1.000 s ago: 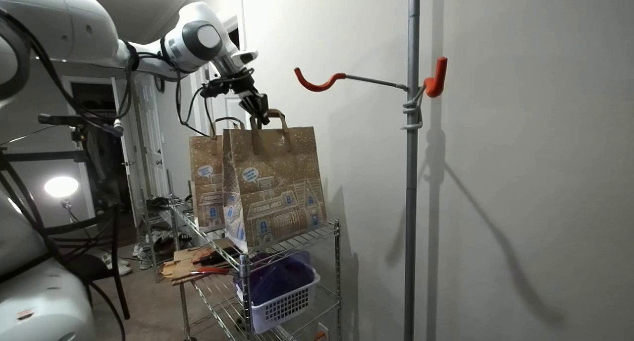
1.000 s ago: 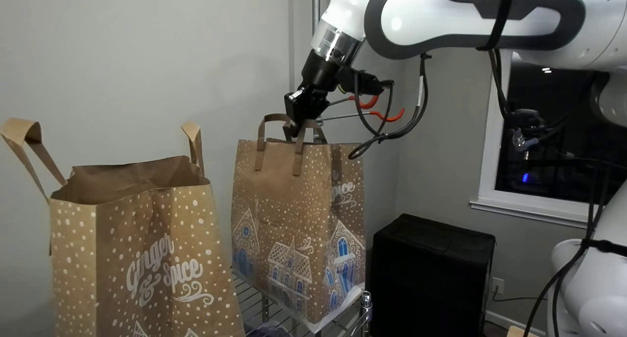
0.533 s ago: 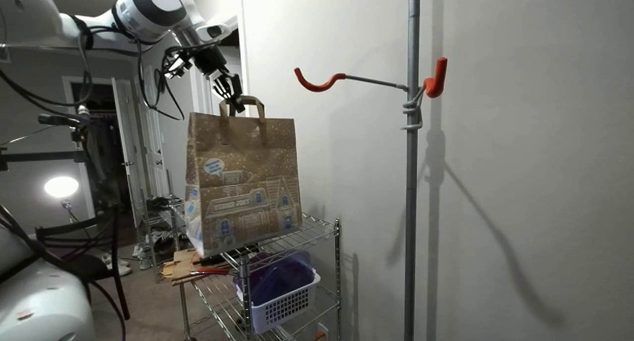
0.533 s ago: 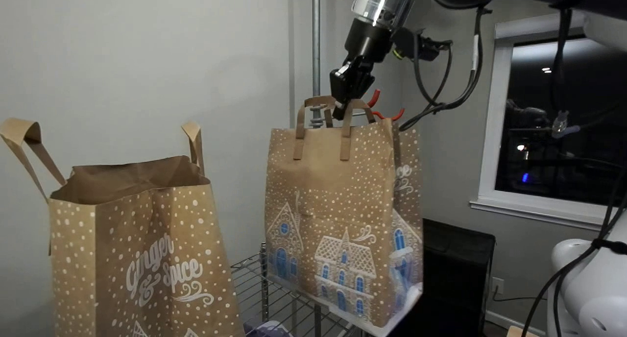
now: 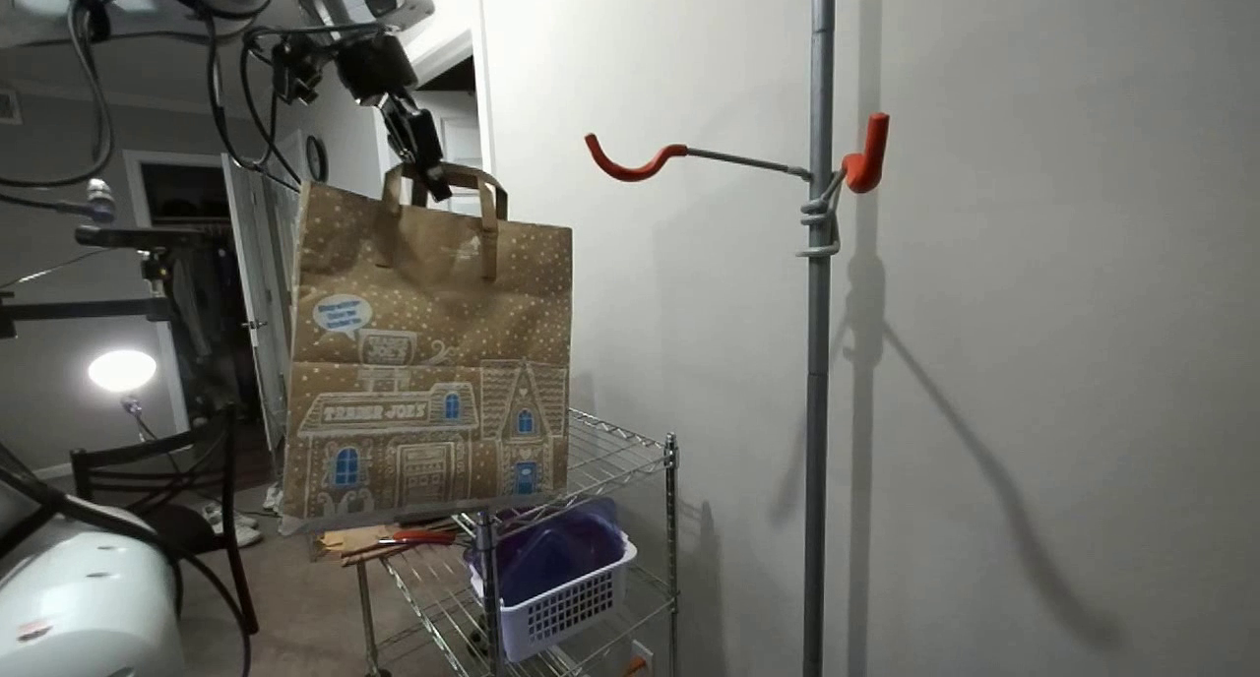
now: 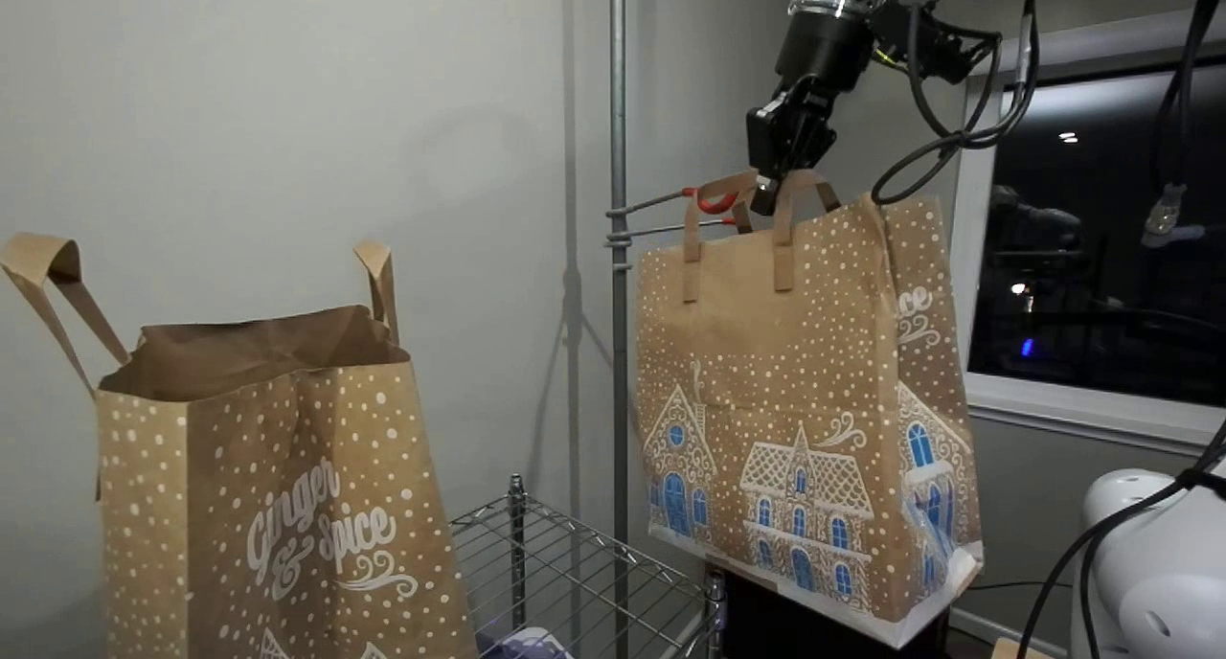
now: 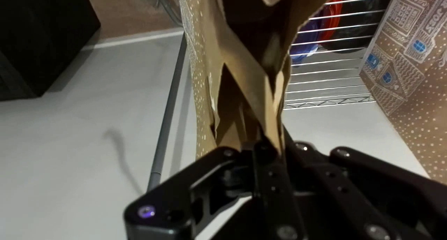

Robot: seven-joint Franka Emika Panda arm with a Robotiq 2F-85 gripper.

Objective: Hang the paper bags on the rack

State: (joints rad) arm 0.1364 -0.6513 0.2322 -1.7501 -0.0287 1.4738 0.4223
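Note:
My gripper (image 5: pixel 433 180) is shut on the loop handles of a brown paper bag (image 5: pixel 423 362). This bag hangs slightly tilted, off the wire shelf; it shows in an exterior view (image 6: pixel 757 352), with the gripper (image 6: pixel 766 190) at its top. In the wrist view its brown paper (image 7: pixel 204 93) rises from between the fingers (image 7: pixel 269 145). A second paper bag (image 6: pixel 278 477) stands open with handles spread; it also shows in the wrist view (image 7: pixel 415 93). The rack is a grey pole (image 5: pixel 819 392) with red-orange hooks (image 5: pixel 630 173). The held bag partly covers the hooks in an exterior view (image 6: pixel 714 205).
The wire shelving cart (image 5: pixel 630 461) stands below and behind the held bag, with a white basket (image 5: pixel 569 613) on its lower shelf. A black box (image 6: pixel 814 597) is behind the held bag. A dark chair (image 5: pixel 157 510) and a lit lamp (image 5: pixel 122 370) are farther back. A wall is behind the rack.
The gripper has lifted the held bag off the wire shelf and carried it away from the second bag, past the shelf's end. The second bag has not moved.

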